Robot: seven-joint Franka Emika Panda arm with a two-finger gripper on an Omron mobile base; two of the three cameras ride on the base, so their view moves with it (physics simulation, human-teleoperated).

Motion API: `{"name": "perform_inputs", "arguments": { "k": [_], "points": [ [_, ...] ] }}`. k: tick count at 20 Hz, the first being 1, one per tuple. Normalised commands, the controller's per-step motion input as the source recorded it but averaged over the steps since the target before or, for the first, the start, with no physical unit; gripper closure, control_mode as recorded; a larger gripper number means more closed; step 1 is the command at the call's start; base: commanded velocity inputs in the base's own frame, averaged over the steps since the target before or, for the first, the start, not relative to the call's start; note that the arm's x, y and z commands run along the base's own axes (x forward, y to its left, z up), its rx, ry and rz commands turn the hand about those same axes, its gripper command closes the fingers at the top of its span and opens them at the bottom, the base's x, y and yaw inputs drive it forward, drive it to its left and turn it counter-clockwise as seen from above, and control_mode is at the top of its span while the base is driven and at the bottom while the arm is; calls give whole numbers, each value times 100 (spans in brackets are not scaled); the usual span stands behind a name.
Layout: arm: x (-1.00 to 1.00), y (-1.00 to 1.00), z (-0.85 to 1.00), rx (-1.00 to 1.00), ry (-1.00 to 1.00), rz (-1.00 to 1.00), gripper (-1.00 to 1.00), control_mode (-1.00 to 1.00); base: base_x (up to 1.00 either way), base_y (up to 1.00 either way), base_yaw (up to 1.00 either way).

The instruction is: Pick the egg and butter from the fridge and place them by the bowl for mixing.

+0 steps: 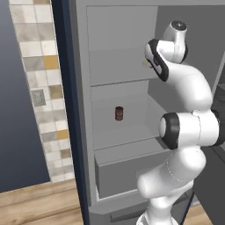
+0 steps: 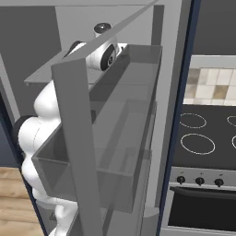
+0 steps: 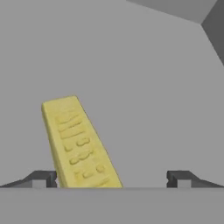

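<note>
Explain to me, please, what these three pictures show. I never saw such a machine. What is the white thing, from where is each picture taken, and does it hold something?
The white thing is a robot arm reaching into an open fridge. Two pictures come from cameras on its base, behind it to the left and right. The right one looks past the fridge door's shelves toward a stove. The third comes from a camera on the hand, whose two dark fingertips stand wide apart. Between them, nearer the left one, lies a yellow butter stick on the grey shelf. Nothing is held yet. A small dark red can stands on a lower shelf.
</note>
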Motion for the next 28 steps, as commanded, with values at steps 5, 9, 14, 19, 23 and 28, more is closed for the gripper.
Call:
{"name": "perform_inputs", "arguments": {
  "k": [5,9,14,19,23,28],
  "points": [
    [8,0,-42,3,15,6,-100,-100,0,0,0],
    [0,0,-55,0,11,8,-100,-100,0,0,0],
    [0,0,-2,0,2,0,-100,-100,0,0,0],
    [0,0,-16,-4,8,0,-100,-100,0,0,0],
    [0,0,-55,-14,17,0,-100,-100,0,0,0],
    [0,1,-64,-17,16,1,100,-100,0,0,0]
  ]
}}
